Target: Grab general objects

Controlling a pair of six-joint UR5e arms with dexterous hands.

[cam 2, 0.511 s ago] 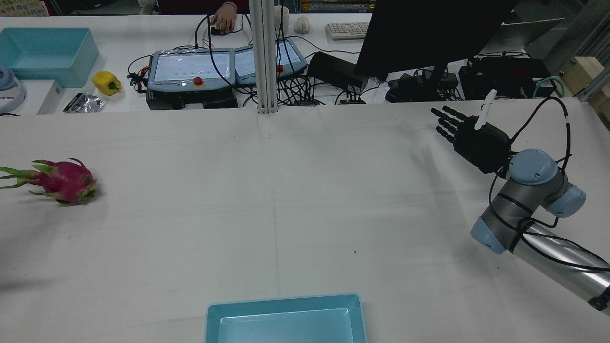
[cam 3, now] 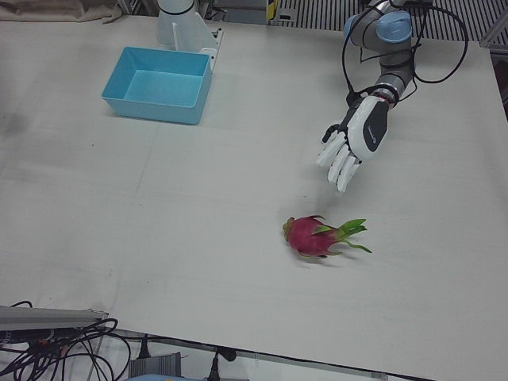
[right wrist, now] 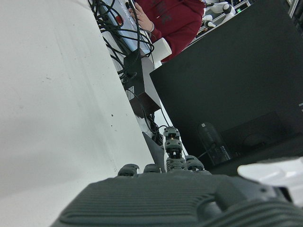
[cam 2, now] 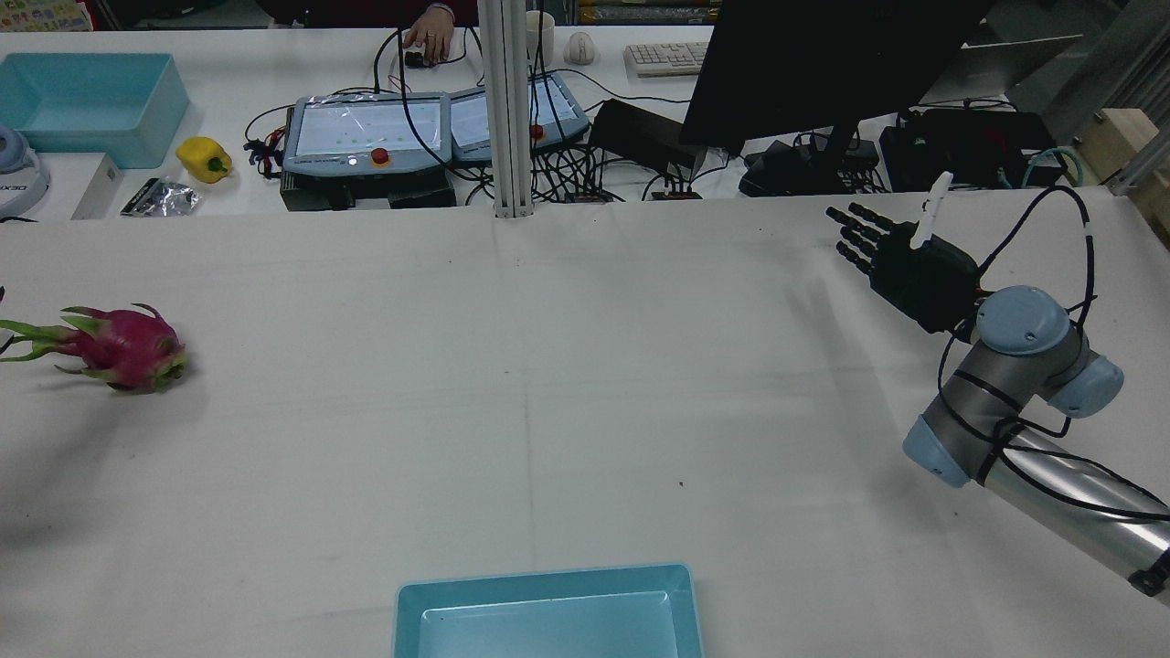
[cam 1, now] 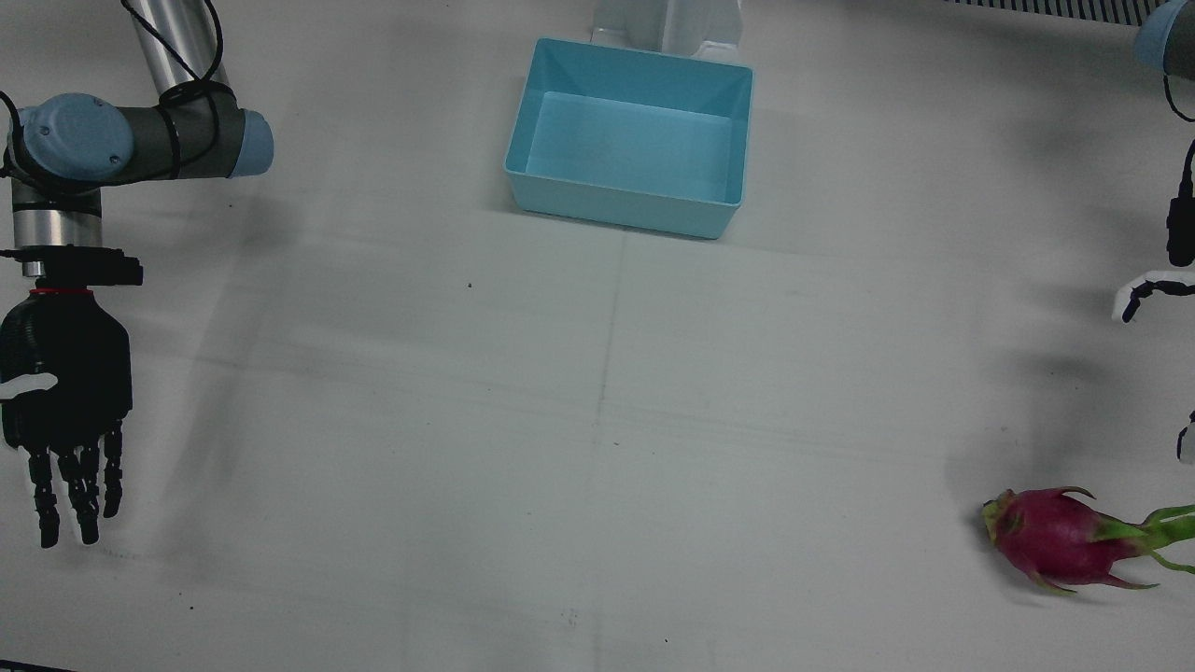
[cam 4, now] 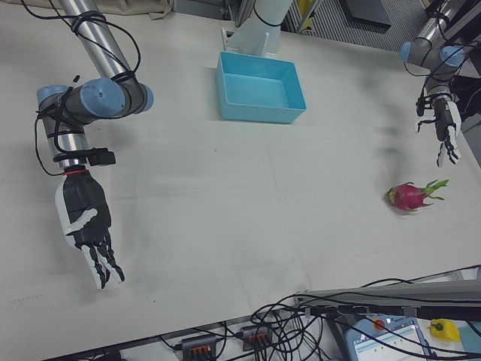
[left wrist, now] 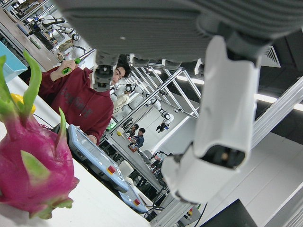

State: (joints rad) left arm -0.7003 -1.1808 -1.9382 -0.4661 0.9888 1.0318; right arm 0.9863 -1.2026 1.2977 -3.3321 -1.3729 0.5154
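Lying on the white table point(cam 3: 159, 238) near its left edge, a dragon fruit point(cam 3: 311, 236) is seen, left robot hand point(cam 3: 355, 144) held above and just behind it with fingers spread, empty, right robot hand point(cam 4: 86, 226) splayed open far across, blue bin point(cam 3: 159, 84) well apart.

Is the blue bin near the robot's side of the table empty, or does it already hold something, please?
Empty. The front view looks straight into the blue bin and shows only its bare floor; the dragon fruit lies out on the table.
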